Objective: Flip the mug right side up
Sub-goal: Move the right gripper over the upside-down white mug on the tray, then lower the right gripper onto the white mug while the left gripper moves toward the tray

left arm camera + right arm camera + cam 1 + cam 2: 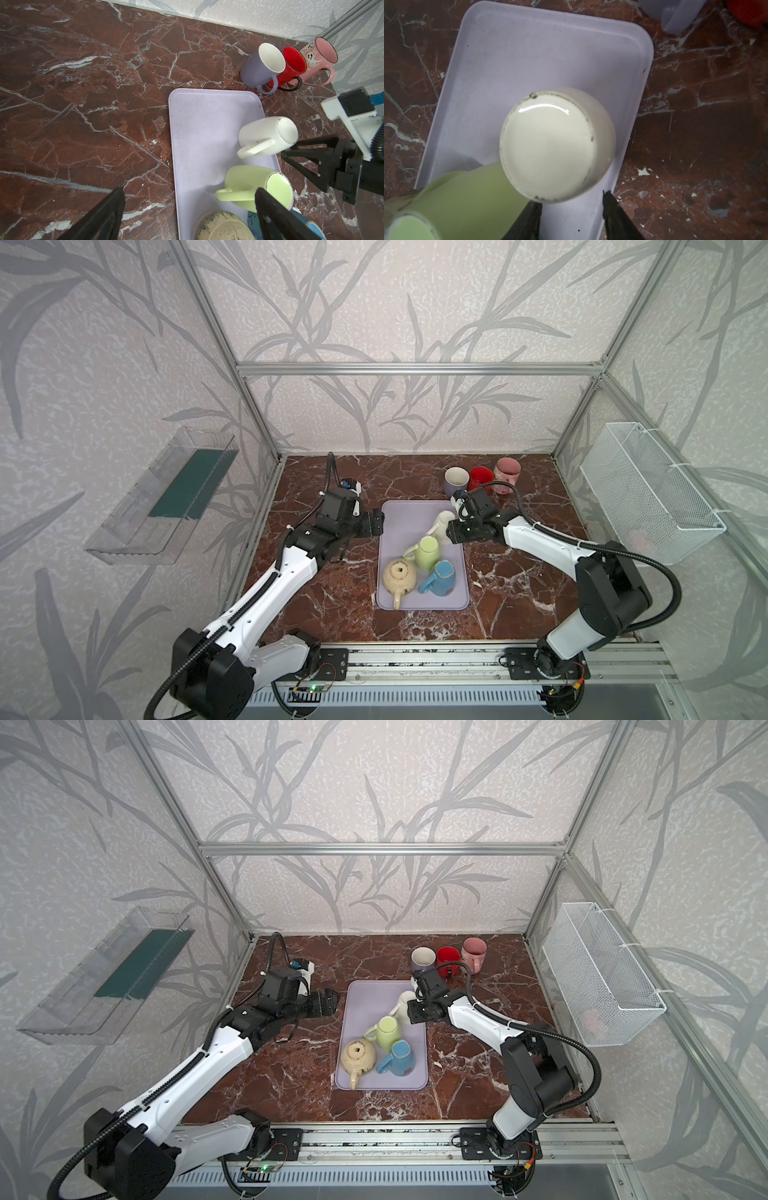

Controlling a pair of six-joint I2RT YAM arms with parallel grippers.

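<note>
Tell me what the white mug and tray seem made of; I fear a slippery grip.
White mug: likely glazed ceramic, glossy highlight on its base, dark-speckled bare foot ring. Tray: probably matte plastic, dull lilac surface, rounded moulded rim.

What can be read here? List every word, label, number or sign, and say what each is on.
"BOO": on the pink mug, among ghost drawings; small, so this is a cautious reading.
Dark square stamp on the base of the cream teapot: too small to read.
Small white mark on the left arm: too small to read.
No other text is visible.
</note>
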